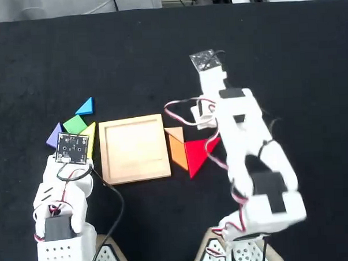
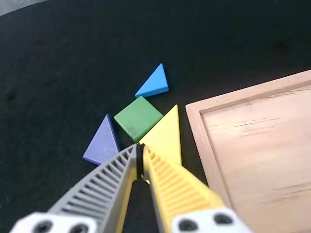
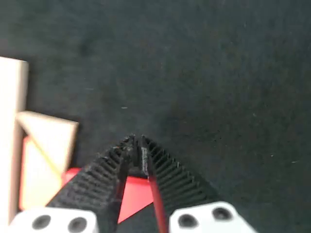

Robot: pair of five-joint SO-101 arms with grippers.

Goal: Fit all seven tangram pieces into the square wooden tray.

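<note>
The square wooden tray (image 1: 135,167) lies mid-table, its floor bare wood. To its left lie a blue triangle (image 1: 86,106), a green square (image 1: 75,124), a purple triangle (image 1: 53,136) and a yellow triangle (image 1: 91,136). My left gripper (image 2: 139,154) is shut, its tips over the spot where the green square (image 2: 138,117), the purple triangle (image 2: 103,143) and the yellow triangle (image 2: 164,136) meet. Right of the tray sit a tan piece (image 1: 174,133), an orange piece (image 1: 178,154) and a red triangle (image 1: 196,156). My right gripper (image 3: 136,144) is shut above the red triangle (image 3: 132,198), tips over black cloth.
Black cloth covers the whole table, with wide open room at the back and far right. The right arm (image 1: 243,139) stretches over the red triangle's right corner. Cables trail from both arms near the tray's front left corner and its back right.
</note>
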